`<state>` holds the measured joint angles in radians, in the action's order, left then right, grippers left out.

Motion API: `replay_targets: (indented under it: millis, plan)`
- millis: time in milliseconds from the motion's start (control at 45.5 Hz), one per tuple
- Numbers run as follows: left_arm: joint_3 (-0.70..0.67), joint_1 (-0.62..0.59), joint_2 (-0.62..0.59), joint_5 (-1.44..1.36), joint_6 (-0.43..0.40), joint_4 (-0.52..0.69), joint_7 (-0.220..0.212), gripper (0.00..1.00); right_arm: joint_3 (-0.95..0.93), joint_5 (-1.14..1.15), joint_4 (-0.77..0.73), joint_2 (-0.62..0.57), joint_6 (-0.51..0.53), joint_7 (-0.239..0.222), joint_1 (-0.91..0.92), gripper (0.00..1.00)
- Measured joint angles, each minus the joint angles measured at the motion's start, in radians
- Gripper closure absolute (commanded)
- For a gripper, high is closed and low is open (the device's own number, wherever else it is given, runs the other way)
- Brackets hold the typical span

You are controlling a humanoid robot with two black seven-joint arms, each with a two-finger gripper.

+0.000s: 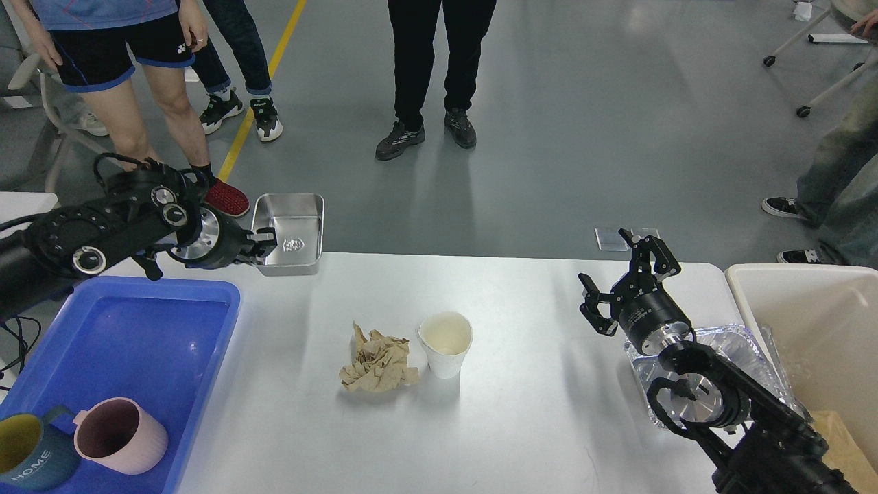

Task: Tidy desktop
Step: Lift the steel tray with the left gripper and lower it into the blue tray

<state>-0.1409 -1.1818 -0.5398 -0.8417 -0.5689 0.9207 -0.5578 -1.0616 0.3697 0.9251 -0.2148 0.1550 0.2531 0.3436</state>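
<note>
Two end effectors: my left end effector (266,241) is clamped on the left rim of one steel tray (288,232), held level above the bench's (521,425) far left edge, arm reaching in from the left over one blue tray (130,329) holding two mugs (120,436); my right end effector (627,278) hovers with fingers spread, holding nothing, above the bench's right side; one crumpled napkin (377,360) lies just beside one paper cup (446,343) mid-bench.

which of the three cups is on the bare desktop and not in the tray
The white paper cup, standing upright beside the crumpled brown paper. The pink mug and the dark blue mug both sit inside the blue tray.
</note>
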Motion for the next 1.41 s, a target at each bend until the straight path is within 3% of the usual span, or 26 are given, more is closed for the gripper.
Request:
replay_targets:
  millis: [373,856,1120,1405]
  plan:
    - [-0.004,-0.205,-0.233,0.154,-0.139,0.191,-0.058,0.99,0.002,0.0,0.0,0.006,-0.001,0.0,0.004,0.0]
    - [-0.003,-0.214,-0.305,0.184,-0.18,0.201,-0.065,0.98,0.002,0.0,0.0,0.007,-0.003,0.0,0.008,0.0]
    - [-0.015,-0.044,-0.398,0.182,-0.153,0.168,-0.045,0.96,0.002,0.0,-0.002,0.005,-0.003,0.0,0.002,0.0]
    - [-0.18,0.24,-0.39,0.174,-0.04,0.065,-0.02,0.96,0.003,0.002,-0.003,0.007,-0.002,0.0,0.002,0.0]
